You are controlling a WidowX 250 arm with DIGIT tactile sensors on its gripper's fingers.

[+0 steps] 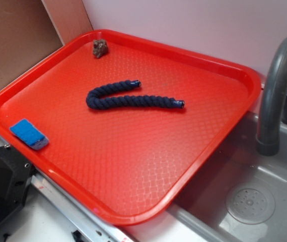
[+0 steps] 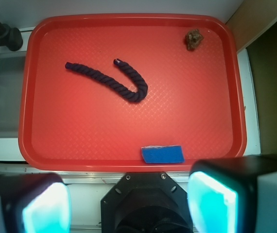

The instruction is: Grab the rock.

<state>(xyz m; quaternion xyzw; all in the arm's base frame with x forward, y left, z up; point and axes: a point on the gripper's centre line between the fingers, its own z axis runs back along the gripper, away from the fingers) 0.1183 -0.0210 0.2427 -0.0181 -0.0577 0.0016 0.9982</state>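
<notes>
Fingers (image 2: 211,201) of the gripper (image 2: 129,204), cut off at the wrist view's lower edge, stand wide apart and hold nothing, high above the red textured tray (image 1: 133,201). Lumpy brown-grey rock (image 1: 99,48) lies in the exterior view's upper left, well apart from the twisted dark blue rope (image 1: 128,98) and the blue pad (image 1: 28,134).

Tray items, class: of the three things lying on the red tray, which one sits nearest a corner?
The rock: small, lumpy and brown-grey, tucked into a corner. The rope lies mid-tray; the blue pad sits along an edge.
</notes>
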